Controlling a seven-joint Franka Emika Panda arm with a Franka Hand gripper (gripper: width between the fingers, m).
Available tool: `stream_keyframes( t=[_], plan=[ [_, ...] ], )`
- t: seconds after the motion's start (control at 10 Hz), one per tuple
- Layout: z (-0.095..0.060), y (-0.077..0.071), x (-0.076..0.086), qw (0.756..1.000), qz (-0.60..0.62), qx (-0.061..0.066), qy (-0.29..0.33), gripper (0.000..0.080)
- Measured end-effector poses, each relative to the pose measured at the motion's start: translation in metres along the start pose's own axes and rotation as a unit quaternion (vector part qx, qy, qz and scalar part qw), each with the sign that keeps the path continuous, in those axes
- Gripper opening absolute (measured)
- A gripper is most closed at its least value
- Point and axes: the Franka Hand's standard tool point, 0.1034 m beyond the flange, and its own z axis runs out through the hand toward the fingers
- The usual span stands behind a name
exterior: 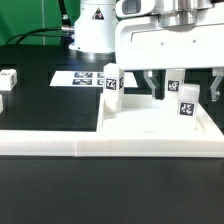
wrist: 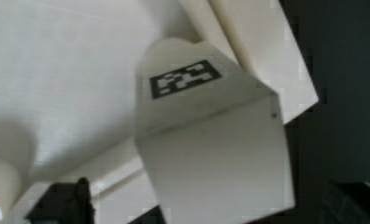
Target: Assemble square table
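Note:
The square tabletop (exterior: 140, 124) is a thick white slab lying flat against a low white wall. A tagged white leg (exterior: 111, 87) stands at its corner on the exterior view's left. Another tagged leg (exterior: 187, 103) stands near the right side, and a further tag (exterior: 172, 87) shows just behind it. My gripper (exterior: 182, 88) hangs over the right leg, open, one dark finger on each side and neither touching. In the wrist view that leg (wrist: 208, 130) lies between my fingertips (wrist: 70, 200) with gaps both sides; my gripper (wrist: 208, 205) is open over the tabletop (wrist: 75, 60).
The low white wall (exterior: 60, 146) runs along the front. The marker board (exterior: 82, 77) lies behind the tabletop by the robot base (exterior: 92, 30). A loose tagged leg (exterior: 9, 78) and another white piece (exterior: 1, 101) sit at the exterior view's far left.

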Motion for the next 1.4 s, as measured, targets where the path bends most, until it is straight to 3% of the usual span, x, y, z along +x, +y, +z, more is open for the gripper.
stream_keyframes(
  t=[0.2, 0.5, 0.7, 1.0, 1.3, 1.4],
  plan=[
    [0.0113, 0.0036, -0.0058, 0.996, -0.087, -0.011, -0.005, 0.0649],
    [0.0124, 0.004, -0.0046, 0.997, -0.074, -0.014, 0.0, 0.063],
    [0.0125, 0.0041, -0.0046, 0.999, -0.035, -0.014, 0.001, 0.0294],
    [0.0126, 0.0082, -0.0021, 0.999, 0.043, -0.027, 0.007, 0.0301],
    [0.0133, 0.0046, -0.0009, 0.988, 0.137, -0.065, 0.022, 0.0304],
    [0.0133, 0.0058, 0.0, 0.982, 0.173, -0.072, 0.022, 0.0308]
  ],
)
